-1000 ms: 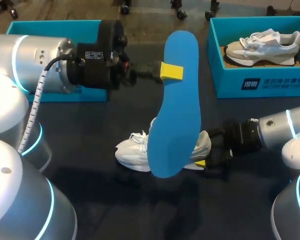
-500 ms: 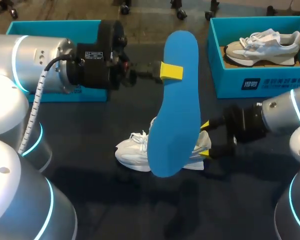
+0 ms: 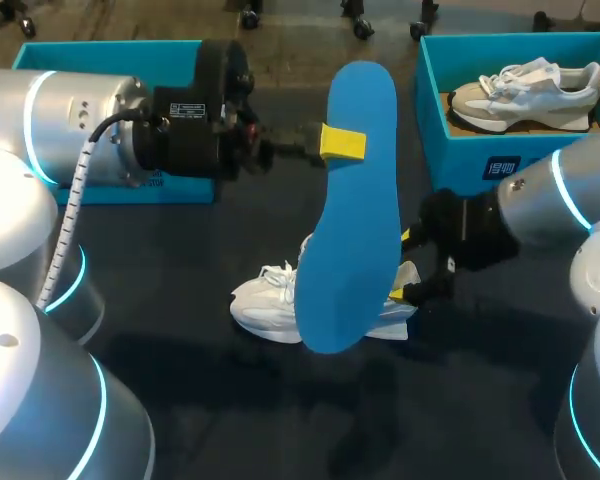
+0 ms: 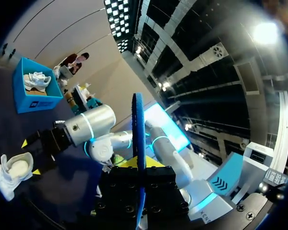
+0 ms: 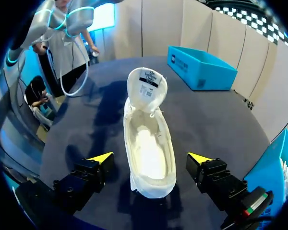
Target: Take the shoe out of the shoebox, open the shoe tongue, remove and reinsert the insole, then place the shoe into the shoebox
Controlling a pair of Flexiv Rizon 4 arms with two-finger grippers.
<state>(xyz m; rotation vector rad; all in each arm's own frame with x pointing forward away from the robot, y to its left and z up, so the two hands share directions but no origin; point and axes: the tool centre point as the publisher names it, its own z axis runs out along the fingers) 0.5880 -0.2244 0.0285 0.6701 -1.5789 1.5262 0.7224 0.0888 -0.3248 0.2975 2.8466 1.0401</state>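
Our left gripper point(image 3: 342, 143) pinches the long blue foam insole point(image 3: 355, 230) near its far end, holding it raised over the middle of the dark table point(image 3: 180, 400). Our right gripper point(image 3: 403, 266) hovers at the heel of the white lace-up sneaker point(image 5: 149, 143), fingers spread wide and touching neither side. That sneaker lies on the table, tongue folded back. At far right, the open teal cardboard shoebox point(image 3: 500, 165) holds a beige-and-white sneaker point(image 3: 525, 95).

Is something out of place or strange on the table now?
The blue insole is out of the white shoe, held upright in the air by the left gripper. The white shoe sits on the table, tongue folded back, inside bare. The open right gripper straddles its heel without touching. Nothing looks damaged.
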